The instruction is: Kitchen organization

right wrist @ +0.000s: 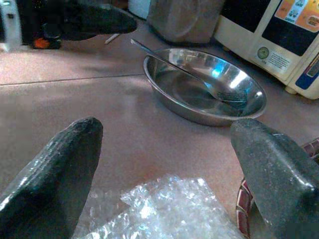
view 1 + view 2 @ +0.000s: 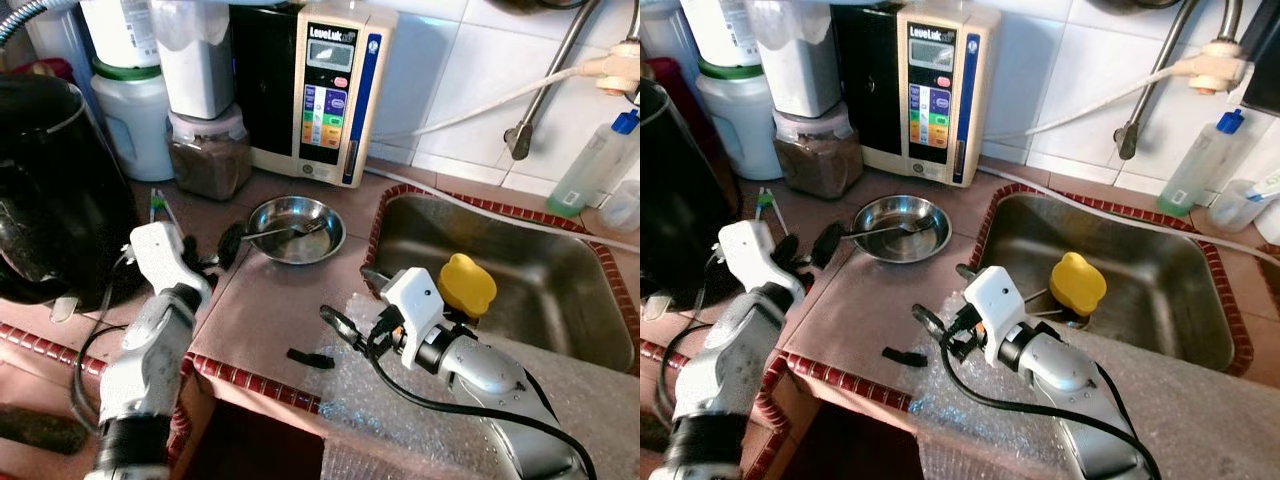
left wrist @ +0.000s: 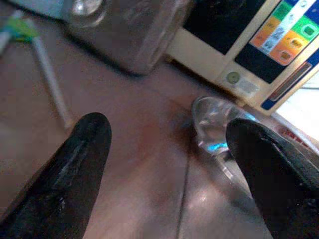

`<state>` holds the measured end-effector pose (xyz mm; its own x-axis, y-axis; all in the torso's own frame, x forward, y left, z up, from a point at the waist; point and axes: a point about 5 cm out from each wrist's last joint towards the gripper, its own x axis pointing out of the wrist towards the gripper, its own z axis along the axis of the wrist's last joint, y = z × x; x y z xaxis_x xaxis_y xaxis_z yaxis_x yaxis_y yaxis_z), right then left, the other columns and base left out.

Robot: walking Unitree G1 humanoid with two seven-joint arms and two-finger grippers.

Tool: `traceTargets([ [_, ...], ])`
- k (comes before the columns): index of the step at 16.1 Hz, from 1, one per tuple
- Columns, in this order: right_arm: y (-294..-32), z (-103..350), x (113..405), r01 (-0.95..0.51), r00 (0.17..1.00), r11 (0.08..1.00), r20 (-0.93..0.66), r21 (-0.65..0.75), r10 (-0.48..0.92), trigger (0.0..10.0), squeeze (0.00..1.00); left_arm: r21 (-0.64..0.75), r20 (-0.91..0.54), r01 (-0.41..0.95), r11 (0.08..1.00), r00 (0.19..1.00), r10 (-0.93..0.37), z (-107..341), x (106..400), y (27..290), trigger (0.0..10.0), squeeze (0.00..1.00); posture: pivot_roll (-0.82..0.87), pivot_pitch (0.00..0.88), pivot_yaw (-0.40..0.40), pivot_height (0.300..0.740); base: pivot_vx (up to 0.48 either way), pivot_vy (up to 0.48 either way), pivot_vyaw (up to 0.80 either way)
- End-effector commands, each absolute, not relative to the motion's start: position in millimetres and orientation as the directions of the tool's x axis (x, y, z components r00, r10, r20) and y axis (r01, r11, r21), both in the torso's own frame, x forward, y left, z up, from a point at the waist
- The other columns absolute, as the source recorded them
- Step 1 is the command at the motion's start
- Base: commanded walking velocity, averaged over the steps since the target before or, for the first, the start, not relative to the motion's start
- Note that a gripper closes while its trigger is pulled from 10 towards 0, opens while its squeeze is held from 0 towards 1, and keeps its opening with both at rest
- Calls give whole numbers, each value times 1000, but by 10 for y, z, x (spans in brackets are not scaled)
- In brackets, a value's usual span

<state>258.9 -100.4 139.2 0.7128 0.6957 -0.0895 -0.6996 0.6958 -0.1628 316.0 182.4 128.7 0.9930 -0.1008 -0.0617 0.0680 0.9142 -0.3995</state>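
Presently noted: steel bowl [image 2: 296, 229] standing on the brown counter [image 2: 270, 310], just left of the sink [image 2: 560, 290] and near the front of the water ioniser [image 2: 325, 90]. Fork [image 2: 285, 232] lying inside it, tines down in the dish, handle running out over the left rim. Left gripper [image 2: 205, 255] hovering just left of the bowl at the handle end, fingers [image 3: 75, 164] spread wide, holding nothing. Right gripper [image 2: 355, 305] poised at the near edge of the counter beside the sink corner, aimed at the bowl, fingers [image 1: 60, 174] likewise spread and empty; sheet of bubble wrap [image 1: 164, 209] directly beneath it. Small black scrap [image 2: 310, 358] lying near the tiled counter edge. Yellow object [image 2: 467, 285] (kind not determinable) sitting in the sink.

Handling assessment: bowl judged thin, rigid and light, smooth and slippery under hard pads, liable to skate or tip if pinched at one side only. Best hold judged to be across the rim, one finger inside and one outside. Fork loose, likely to slide or rattle out on tilting; lifting it first by the projecting handle advisable.
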Motion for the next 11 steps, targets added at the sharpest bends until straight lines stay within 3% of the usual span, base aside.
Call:
traceTargets([
  [1, -996, 1412, 2567, -699, 712, 692, -81, -181, 698, 10000, 0, -415, -84, 56, 908, 991, -100, 1285, 3088, 1799, 10000, 1000, 101, 0, -51, 740, 0, 0, 0],
  [6, -995, 1422, 2585, -704, 706, 685, -83, -188, 703, 10000, 0, -446, -178, 23, 895, 977, -114, 1162, 3019, 1737, 10000, 1000, 105, 0, -57, 740, 0, 0, 0],
  [11, -978, 1412, 2586, -702, 708, 684, -88, -198, 701, 10000, 0, -544, -203, 87, 834, 951, -232, 1141, 3161, 1407, 10000, 1000, 77, 0, -51, 740, 0, 0, 0],
])
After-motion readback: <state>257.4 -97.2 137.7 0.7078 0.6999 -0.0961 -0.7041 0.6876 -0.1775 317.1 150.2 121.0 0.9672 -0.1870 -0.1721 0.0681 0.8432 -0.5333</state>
